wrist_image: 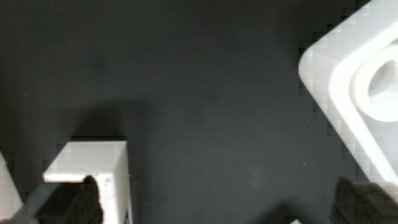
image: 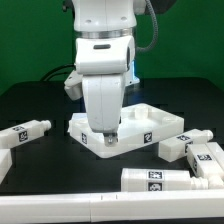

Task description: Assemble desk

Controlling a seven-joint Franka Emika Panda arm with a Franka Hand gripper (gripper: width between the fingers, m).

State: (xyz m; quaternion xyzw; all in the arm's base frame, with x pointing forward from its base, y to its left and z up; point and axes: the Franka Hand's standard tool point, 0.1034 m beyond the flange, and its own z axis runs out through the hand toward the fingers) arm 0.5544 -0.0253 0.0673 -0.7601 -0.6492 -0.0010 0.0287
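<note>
The arm stands over the middle of the black worktop point(image: 40, 100), its white pincer point(image: 107, 140) pointing straight down. The pincer's tips are low, at the corner of the desk top point(image: 150, 125) that lies toward the exterior view's left and nearest the camera. Whether they touch that corner cannot be told from the exterior view.

The jaws stand wide apart. In the wrist view the two dark fingertips point(wrist_image: 54, 200) show at opposite edges of the picture, with mostly bare worktop between them, and nothing is clamped.

The desk top lies flat on the worktop, rim upward, just behind and to the exterior view's right of the pincer. Small black-and-white tags show on its side walls. In the wrist view a rounded white corner with a raised rim and a sunken inside fills one side; it looks like the desk top. A white block-shaped piece point(wrist_image: 93, 165) sits just beside one fingertip; which part it is cannot be told.

The legs lie loose on their sides, apart from the desk top. A leg point(image: 25, 132) and another white piece lie at the exterior view's left, well away from the pincer. Other legs point(image: 190, 146) are bunched at the exterior view's right, close beside the desk top's end. Another leg point(image: 155, 180) lies in front of the desk top, nearer the camera, its tag facing up.
</note>
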